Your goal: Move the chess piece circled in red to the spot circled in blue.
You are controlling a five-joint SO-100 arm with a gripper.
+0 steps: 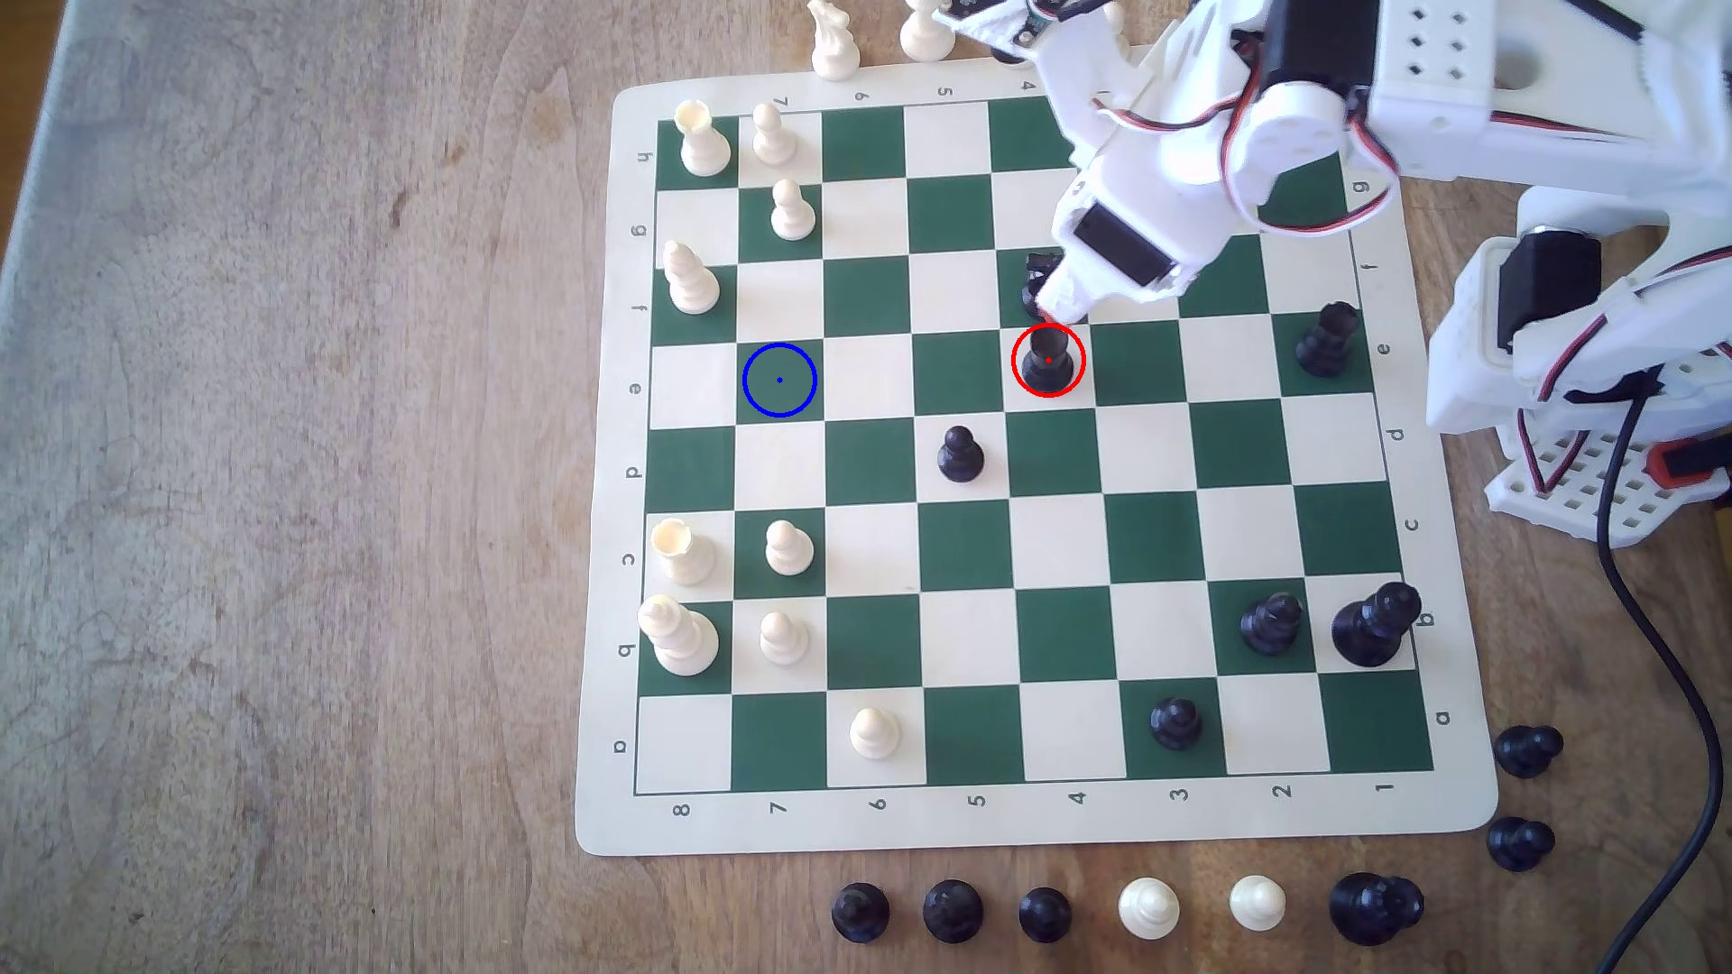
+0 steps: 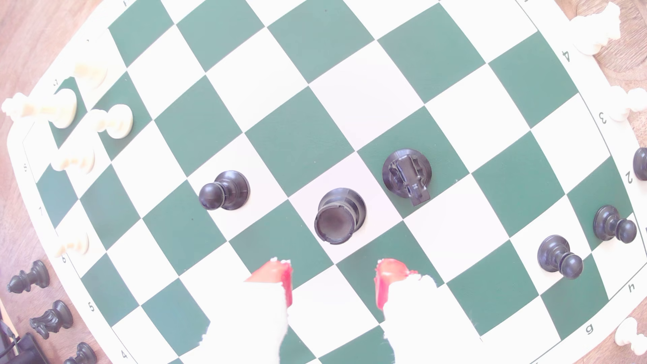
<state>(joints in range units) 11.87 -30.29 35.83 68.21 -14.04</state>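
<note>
Going left to right in the exterior view: the blue-circled spot (image 1: 779,379) sat well left on a green square, then the black rook (image 1: 1048,361) upright on its cream square, with the gripper (image 2: 333,276) part open, hovering just beyond it, empty.

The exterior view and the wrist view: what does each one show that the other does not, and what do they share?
Exterior view alone: the red ring around the black rook and the blue-ringed spot, a dark green square toward that view's left, with nothing standing on it.

Wrist view alone: the gap between the gripper's red-tipped fingers, which are spread apart and empty, short of the rook, and the rook's flat rimmed top seen from above.

Both: the rook upright on a cream square, the black knight on the adjoining green square, and a black pawn nearby.
</note>
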